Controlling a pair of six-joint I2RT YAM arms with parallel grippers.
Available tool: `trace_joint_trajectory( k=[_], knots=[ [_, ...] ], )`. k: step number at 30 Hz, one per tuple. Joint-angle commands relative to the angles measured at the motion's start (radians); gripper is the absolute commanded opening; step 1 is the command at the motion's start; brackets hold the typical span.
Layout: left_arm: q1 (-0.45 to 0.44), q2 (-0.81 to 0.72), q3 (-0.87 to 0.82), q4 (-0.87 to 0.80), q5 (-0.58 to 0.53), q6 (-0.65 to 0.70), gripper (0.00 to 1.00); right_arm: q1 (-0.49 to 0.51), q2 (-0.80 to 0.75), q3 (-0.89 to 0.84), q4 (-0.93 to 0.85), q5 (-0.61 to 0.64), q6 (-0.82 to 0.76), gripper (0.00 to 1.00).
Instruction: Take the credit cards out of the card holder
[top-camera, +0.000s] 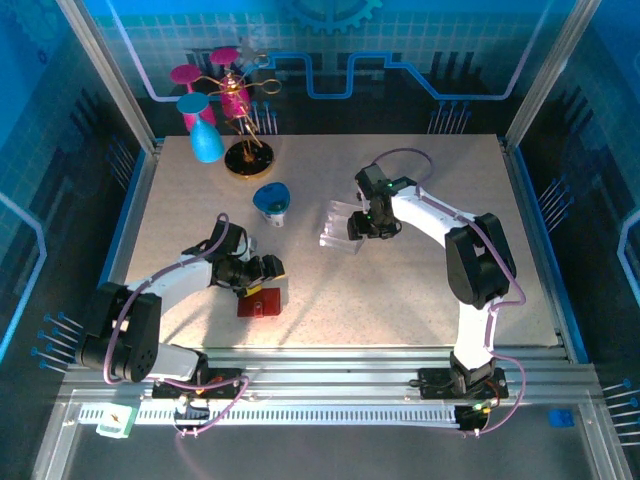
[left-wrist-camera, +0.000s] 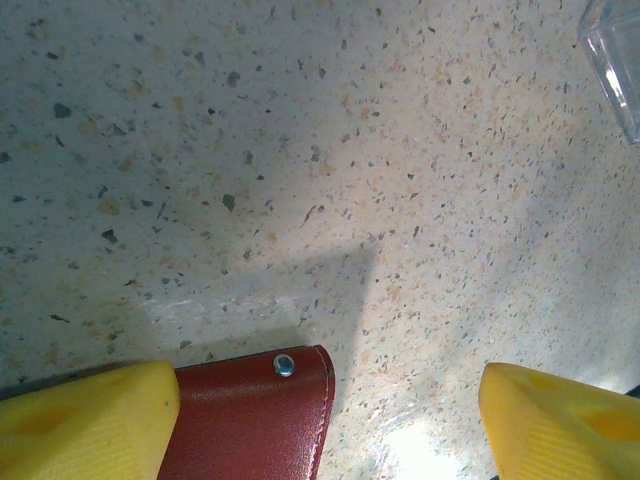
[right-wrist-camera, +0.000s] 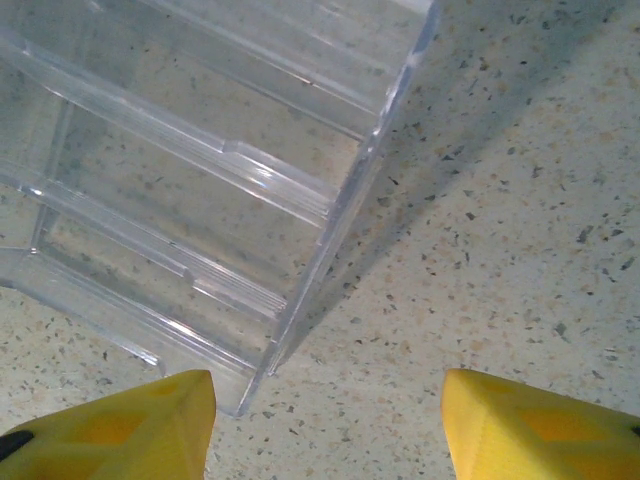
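Left gripper (left-wrist-camera: 325, 415): jaws spread over card holder (left-wrist-camera: 250, 415) corner | right gripper (right-wrist-camera: 325, 420): jaws spread | risk: skidding card holder through off-centre pinch

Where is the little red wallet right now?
The red card holder lies on the table, near-left in the top view, right by the open left gripper.
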Motion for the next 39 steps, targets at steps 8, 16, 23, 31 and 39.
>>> trace_joint_trajectory(
  k=[8, 16, 23, 31, 39],
  knots=[
    [-0.008, 0.030, -0.016, -0.075, -0.016, 0.018, 0.81, -0.018, 0.038, 0.007, -0.039, 0.051, -0.019, 0.62],
    [-0.008, 0.028, -0.017, -0.074, -0.016, 0.016, 0.81, -0.024, 0.036, 0.017, -0.060, 0.077, -0.034, 0.62],
    [-0.008, 0.030, -0.015, -0.075, -0.016, 0.017, 0.81, -0.036, 0.027, 0.035, -0.082, 0.108, -0.047, 0.62],
    [-0.008, 0.025, -0.016, -0.079, -0.020, 0.017, 0.81, -0.018, -0.044, 0.028, -0.071, 0.059, -0.055, 0.61],
    [-0.009, 0.011, -0.033, -0.090, -0.005, 0.006, 0.81, 0.072, -0.162, -0.046, -0.032, -0.160, -0.010, 0.60]
  ],
)
